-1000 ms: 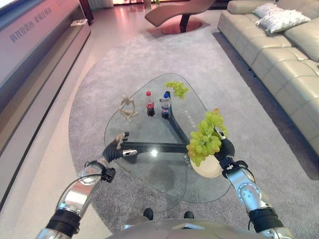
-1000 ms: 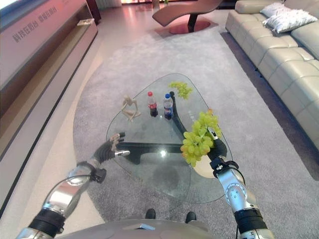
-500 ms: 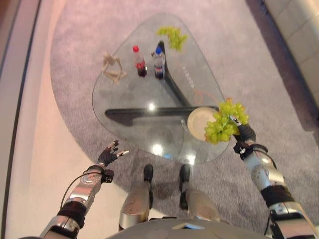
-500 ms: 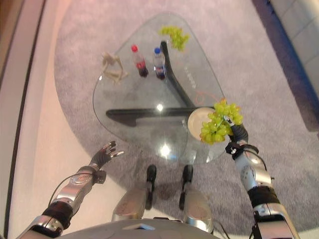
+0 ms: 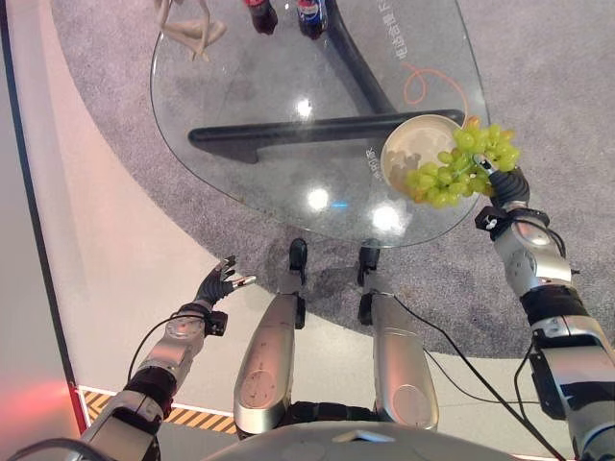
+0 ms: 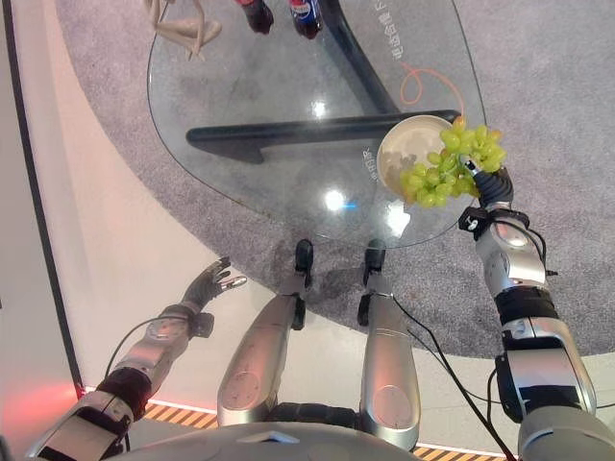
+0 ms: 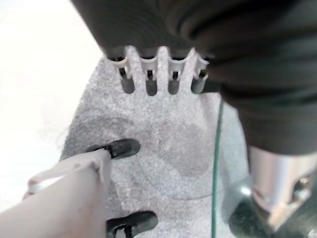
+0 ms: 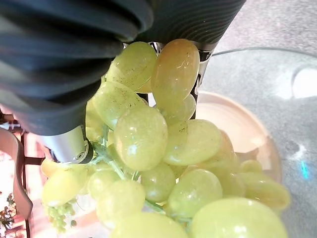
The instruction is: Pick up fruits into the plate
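Observation:
My right hand (image 5: 506, 183) is shut on a bunch of green grapes (image 5: 459, 165) and holds it over the near right rim of a cream plate (image 5: 411, 146). The plate stands on the glass table (image 5: 240, 182) close to its near right edge. In the right wrist view the grapes (image 8: 163, 148) hang close under the hand's cover, with the plate (image 8: 245, 130) just past them. Off the table's near left side, my left hand (image 5: 217, 285) hangs open over the pale floor. Its straight fingers (image 7: 148, 83) point at the grey carpet beside the table's edge (image 7: 216, 163).
At the table's far end stand a red-capped cola bottle (image 5: 259, 13), a blue-labelled bottle (image 5: 309, 17) and a wooden mannequin figure (image 5: 188, 26). A black base (image 5: 317, 129) shows through the glass. Grey carpet (image 5: 538, 86) surrounds the table. Striped tape (image 5: 183, 415) marks the floor.
The camera has tilted down, so the whole picture shifted. My left hand has drawn back from the table's edge to over the floor. The grapes stay in my right hand by the plate.

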Controlling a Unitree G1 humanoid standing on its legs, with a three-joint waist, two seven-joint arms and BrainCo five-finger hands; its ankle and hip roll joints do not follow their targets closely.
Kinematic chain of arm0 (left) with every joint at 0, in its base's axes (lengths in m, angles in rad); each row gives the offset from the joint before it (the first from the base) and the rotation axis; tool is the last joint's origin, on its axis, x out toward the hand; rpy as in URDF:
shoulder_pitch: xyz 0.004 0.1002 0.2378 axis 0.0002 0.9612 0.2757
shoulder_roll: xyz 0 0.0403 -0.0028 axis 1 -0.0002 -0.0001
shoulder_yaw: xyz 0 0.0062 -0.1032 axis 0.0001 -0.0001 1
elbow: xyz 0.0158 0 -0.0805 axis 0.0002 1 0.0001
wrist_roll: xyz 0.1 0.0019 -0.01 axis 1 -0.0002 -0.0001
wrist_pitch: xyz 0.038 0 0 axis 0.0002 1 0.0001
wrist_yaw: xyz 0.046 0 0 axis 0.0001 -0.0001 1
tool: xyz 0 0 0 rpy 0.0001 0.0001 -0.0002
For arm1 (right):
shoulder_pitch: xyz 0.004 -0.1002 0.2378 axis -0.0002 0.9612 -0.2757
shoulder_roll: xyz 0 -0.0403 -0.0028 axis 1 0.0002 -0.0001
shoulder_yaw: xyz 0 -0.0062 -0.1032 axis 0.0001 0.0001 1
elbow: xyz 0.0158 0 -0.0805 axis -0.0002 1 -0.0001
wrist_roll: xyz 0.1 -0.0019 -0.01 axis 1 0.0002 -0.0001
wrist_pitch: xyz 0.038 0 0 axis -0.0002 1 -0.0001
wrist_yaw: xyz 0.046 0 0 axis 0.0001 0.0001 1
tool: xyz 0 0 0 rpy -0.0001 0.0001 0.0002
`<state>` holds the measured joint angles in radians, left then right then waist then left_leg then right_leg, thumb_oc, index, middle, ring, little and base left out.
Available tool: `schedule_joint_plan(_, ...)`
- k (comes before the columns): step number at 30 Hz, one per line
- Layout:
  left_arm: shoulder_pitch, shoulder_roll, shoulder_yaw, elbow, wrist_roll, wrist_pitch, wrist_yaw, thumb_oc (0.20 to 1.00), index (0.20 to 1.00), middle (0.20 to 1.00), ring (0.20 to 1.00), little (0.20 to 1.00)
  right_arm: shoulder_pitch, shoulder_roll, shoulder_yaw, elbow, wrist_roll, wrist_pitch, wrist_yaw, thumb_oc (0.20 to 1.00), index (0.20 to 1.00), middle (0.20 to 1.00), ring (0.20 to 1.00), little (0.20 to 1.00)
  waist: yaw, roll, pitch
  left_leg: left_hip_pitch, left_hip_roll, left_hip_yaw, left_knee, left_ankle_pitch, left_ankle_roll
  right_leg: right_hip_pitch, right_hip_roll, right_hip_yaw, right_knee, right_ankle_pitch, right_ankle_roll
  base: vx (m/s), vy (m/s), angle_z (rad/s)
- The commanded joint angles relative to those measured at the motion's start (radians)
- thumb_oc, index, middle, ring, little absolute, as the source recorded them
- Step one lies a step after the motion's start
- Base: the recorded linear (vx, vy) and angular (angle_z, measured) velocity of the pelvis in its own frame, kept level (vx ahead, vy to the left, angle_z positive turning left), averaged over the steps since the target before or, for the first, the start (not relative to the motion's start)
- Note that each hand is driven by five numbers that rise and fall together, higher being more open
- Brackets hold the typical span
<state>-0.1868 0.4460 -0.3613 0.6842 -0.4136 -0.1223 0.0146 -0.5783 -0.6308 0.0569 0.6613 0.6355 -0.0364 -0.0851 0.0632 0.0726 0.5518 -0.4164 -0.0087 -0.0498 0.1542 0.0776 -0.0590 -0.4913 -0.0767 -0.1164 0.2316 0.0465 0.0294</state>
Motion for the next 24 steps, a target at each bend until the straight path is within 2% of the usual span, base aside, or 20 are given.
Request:
schedule_joint_plan(1, 0.019, 0.01, -0.024, -0.001, -0.043, -0.033, 0.023, 1.0, 1.0, 1.0, 1.0, 1.0, -0.039, -0.096, 0.051, -0.056, -0.058, -0.014, -0.03, 0.2, 0.2, 0.2, 0.2, 0.2, 0.0, 0.01, -0.032, -0.086, -0.056, -0.008, 0.138, -0.092, 0.028, -0.038, 0.004, -0.06, 0.117, -0.081, 0.007, -0.06, 0.024, 0.03)
schedule_joint_plan(7, -0.003, 0.014, -0.047, -0.009, -0.061, -0.046, 0.027, 1.0, 1.0, 1.0, 1.0, 1.0, -0.106, -0.108, 0.087, -0.002, -0.094, 0.003, -0.05, 0.2, 0.2, 0.2, 0.2, 0.2, 0.015, 0.024, -0.032, -0.136, -0.066, -0.005, 0.162, -0.096, 0.03, -0.1, -0.003, -0.061, 0.167, -0.095, 0.011, -0.05, 0.026, 0.07)
schedule_joint_plan(21, -0.018, 0.018, -0.089, -0.026, -0.093, -0.078, 0.058, 1.0, 1.0, 1.0, 1.0, 1.0, -0.273, -0.138, 0.211, 0.123, -0.239, 0.118, -0.143, 0.2, 0.2, 0.2, 0.2, 0.2, 0.049, 0.059, -0.032, -0.234, -0.077, 0.004, 0.188, -0.083, 0.032, -0.212, -0.018, -0.068, 0.222, -0.095, 0.013, -0.03, 0.03, 0.06)
schedule_joint_plan(22, -0.02, 0.018, -0.092, -0.028, -0.099, -0.083, 0.062, 1.0, 1.0, 1.0, 1.0, 1.0, -0.288, -0.143, 0.22, 0.144, -0.235, 0.122, -0.154, 0.285, 0.285, 0.285, 0.285, 0.285, 0.051, 0.061, -0.032, -0.238, -0.078, 0.004, 0.187, -0.082, 0.033, -0.216, -0.018, -0.069, 0.22, -0.092, 0.014, -0.02, 0.035, 0.04)
schedule_joint_plan(23, -0.023, 0.018, -0.095, -0.028, -0.101, -0.089, 0.064, 1.0, 1.0, 1.0, 1.0, 1.0, -0.3, -0.144, 0.224, 0.157, -0.231, 0.122, -0.169, 0.724, 0.724, 0.724, 0.724, 0.724, 0.052, 0.063, -0.032, -0.242, -0.08, 0.003, 0.187, -0.082, 0.034, -0.221, -0.018, -0.069, 0.219, -0.091, 0.014, -0.02, 0.031, 0.04)
schedule_joint_plan(24, -0.023, 0.018, -0.095, -0.028, -0.101, -0.09, 0.064, 1.0, 1.0, 1.0, 1.0, 1.0, -0.301, -0.144, 0.224, 0.158, -0.23, 0.122, -0.17, 0.724, 0.724, 0.724, 0.724, 0.724, 0.052, 0.064, -0.032, -0.243, -0.081, 0.003, 0.187, -0.082, 0.034, -0.222, -0.018, -0.069, 0.219, -0.091, 0.014, -0.01, 0.025, 0.03)
